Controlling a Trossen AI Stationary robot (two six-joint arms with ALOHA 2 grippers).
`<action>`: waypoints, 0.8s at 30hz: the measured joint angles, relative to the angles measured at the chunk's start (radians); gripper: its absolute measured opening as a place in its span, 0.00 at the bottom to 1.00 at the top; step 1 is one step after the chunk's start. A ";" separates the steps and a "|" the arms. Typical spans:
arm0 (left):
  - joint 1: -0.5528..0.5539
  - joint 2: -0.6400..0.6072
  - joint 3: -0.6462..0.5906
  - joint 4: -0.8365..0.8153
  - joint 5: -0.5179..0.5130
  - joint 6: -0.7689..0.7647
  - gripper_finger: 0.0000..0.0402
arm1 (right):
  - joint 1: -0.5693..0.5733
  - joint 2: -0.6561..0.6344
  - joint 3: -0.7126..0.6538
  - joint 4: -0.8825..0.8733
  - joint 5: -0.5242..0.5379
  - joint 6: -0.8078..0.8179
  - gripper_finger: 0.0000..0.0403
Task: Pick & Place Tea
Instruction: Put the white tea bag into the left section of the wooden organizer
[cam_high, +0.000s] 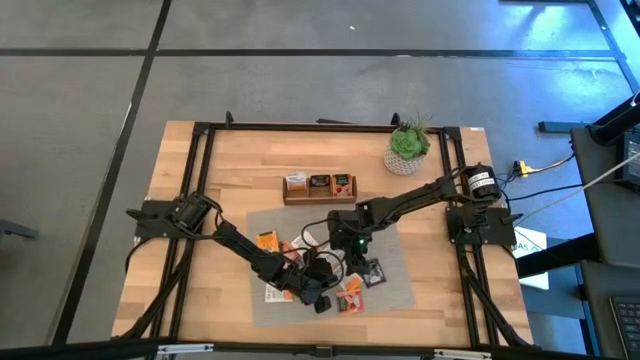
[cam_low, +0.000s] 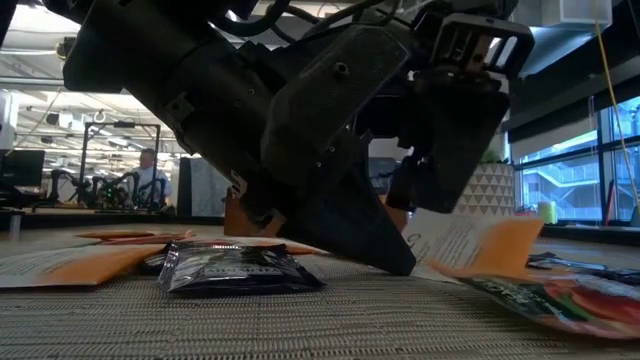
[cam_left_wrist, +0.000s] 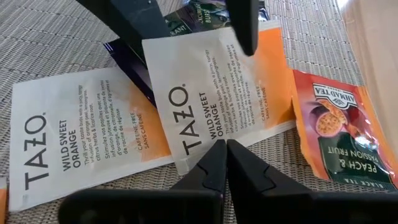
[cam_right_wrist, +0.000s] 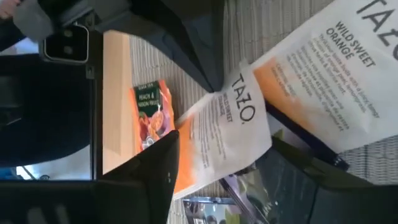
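Meanwhile, the left hand (cam_left_wrist: 225, 149) pinches a Tazo sachet (cam_left_wrist: 217, 93) among loose sachets, the right hand (cam_right_wrist: 217, 174) spread just beside.

A wooden tray (cam_high: 319, 199) and potted plant (cam_high: 408, 147) (spiky, green) stand beyond the grey mat (cam_high: 400, 275).

i count two arms over my table, the left gripper (cam_high: 318, 296) and the right gripper (cam_high: 350, 250), one each. one wooden tray (cam_high: 319, 187) with three compartments, one potted plant (cam_high: 408, 146), one grey mat (cam_high: 395, 285). up close i see two white-and-orange sachets (cam_left_wrist: 217, 93), one peach sachet (cam_left_wrist: 339, 134) and at least two dark sachets (cam_low: 235, 268); the arms hide part of the pile, so i can't give a total
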 joint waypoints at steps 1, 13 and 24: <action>0.000 0.000 0.000 0.000 0.000 0.000 0.03 | 0.000 0.000 0.000 0.005 0.001 0.003 0.48; 0.000 0.000 0.000 0.000 0.000 0.000 0.03 | 0.000 0.000 0.000 0.008 0.055 0.030 0.20; 0.000 -0.017 -0.003 -0.012 -0.023 0.001 0.02 | 0.000 0.000 0.000 0.007 0.089 0.033 0.02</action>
